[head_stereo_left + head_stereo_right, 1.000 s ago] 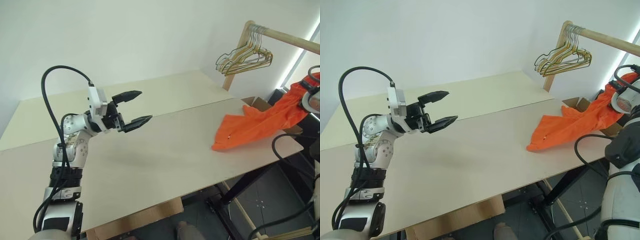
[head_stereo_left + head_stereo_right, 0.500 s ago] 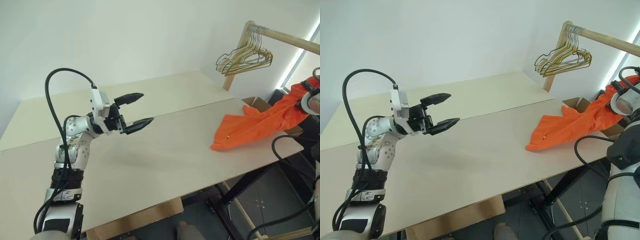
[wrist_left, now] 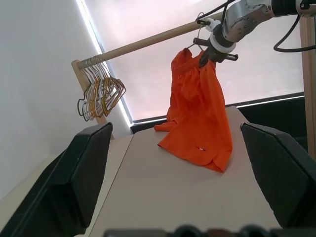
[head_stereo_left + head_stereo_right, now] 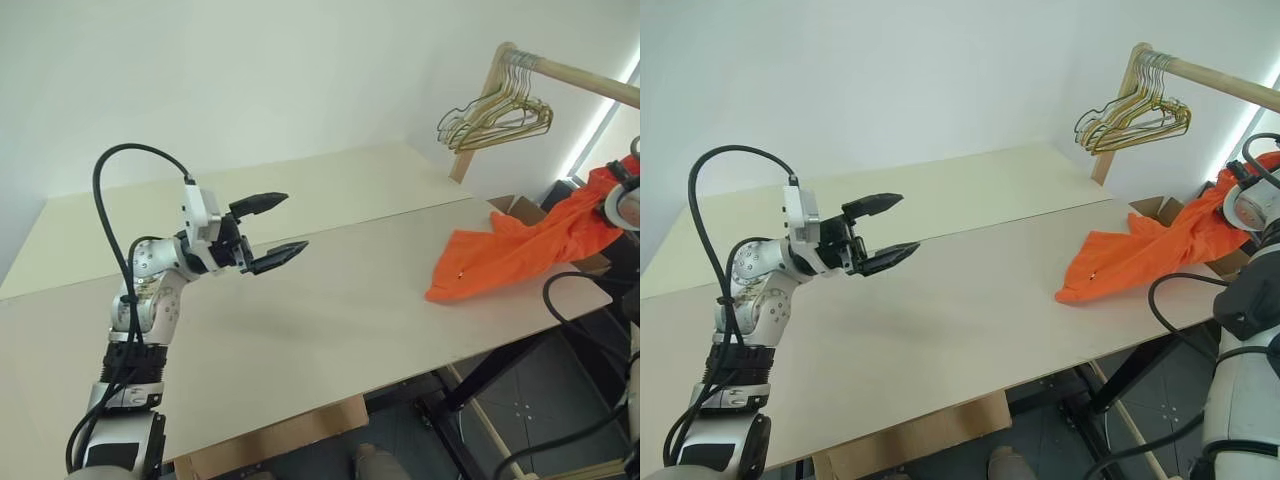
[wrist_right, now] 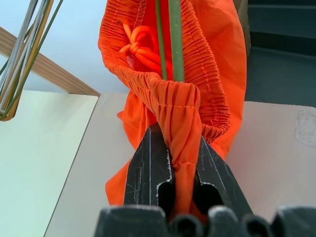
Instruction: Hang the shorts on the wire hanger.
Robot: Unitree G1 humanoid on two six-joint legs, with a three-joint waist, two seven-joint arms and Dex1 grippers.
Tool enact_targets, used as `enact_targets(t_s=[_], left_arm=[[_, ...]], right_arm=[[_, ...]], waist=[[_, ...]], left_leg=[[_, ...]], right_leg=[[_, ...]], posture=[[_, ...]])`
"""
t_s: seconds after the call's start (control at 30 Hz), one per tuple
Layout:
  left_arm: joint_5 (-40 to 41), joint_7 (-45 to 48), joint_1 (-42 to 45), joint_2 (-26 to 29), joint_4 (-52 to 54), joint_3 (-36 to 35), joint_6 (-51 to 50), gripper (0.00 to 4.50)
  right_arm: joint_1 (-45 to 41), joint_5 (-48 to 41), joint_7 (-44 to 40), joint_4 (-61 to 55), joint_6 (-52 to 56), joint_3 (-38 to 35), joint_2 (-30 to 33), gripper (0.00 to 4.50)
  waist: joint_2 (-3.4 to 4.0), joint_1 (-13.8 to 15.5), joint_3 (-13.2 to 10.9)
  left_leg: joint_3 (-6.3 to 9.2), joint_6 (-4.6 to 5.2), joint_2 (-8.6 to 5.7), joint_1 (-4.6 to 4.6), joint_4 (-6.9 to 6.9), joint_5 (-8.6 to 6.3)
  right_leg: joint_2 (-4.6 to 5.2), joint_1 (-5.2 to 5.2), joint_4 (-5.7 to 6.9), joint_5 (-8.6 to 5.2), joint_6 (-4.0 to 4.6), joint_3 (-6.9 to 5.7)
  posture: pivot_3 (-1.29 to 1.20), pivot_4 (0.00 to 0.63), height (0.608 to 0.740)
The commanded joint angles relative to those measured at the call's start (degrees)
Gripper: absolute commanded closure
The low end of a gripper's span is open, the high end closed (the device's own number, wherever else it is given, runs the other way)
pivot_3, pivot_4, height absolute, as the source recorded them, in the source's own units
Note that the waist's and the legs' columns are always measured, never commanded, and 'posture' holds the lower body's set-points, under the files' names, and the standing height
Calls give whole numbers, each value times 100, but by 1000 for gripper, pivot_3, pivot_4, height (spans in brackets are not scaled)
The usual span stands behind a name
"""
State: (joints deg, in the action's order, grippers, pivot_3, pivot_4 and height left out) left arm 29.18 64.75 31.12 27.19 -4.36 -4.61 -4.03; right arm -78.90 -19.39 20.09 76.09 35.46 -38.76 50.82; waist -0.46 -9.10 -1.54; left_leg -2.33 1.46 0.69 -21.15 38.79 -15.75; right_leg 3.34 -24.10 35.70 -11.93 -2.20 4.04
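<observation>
The bright orange shorts hang from my right gripper at the table's right edge. Their lower part lies crumpled on the tabletop. The right gripper is shut on a fold of the gathered waistband. Two thin olive wires of the wire hanger run down inside the waistband into that fold. The left wrist view shows the shorts dangling below the right gripper. My left gripper hovers open and empty over the left part of the table, pointing toward the shorts and far from them.
A bunch of gold and green wire hangers hangs on a wooden rail at the back right. An open cardboard box sits behind the shorts. The pale tabletop stretches between the two grippers.
The whole picture has shifted slightly. Both grippers keep their places, and the shorts stay draped from the right gripper onto the table.
</observation>
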Motion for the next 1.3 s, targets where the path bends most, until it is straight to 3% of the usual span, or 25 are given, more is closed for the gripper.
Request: enact_targets(t_s=[0.03, 0.27, 1.1, 1.3], left_arm=[[21, -62, 41, 20, 212, -26, 15, 0], [26, -73, 21, 21, 224, -8, 1, 0], [266, 208, -74, -3, 500, 67, -162, 0], [322, 242, -97, -22, 553, 45, -191, 0]], right_arm=[[-281, -108, -61, -113, -172, -26, 173, 4487], [-394, 27, -166, -161, -104, 202, 250, 4487], [82, -660, 293, 24, -135, -554, 414, 4487], [56, -502, 255, 6, -82, -385, 395, 4487]], waist=[[0, 19, 0], [8, 31, -5], [17, 19, -11], [17, 22, -11]], left_leg=[[0, 0, 0, 0, 0, 0], [-3, 0, 0, 0, 0, 0], [-14, 3, 2, -2, -1, -2], [-15, 3, 3, -1, -1, -2]], right_leg=[[0, -1, 0, 0, 0, 0], [0, -2, 0, 0, 0, 1], [-3, 2, -5, -2, -2, 9], [-5, 5, -5, -2, -2, 9]], posture=[[-82, 0, 740], [-86, 0, 740], [-89, 0, 740], [-90, 0, 740]])
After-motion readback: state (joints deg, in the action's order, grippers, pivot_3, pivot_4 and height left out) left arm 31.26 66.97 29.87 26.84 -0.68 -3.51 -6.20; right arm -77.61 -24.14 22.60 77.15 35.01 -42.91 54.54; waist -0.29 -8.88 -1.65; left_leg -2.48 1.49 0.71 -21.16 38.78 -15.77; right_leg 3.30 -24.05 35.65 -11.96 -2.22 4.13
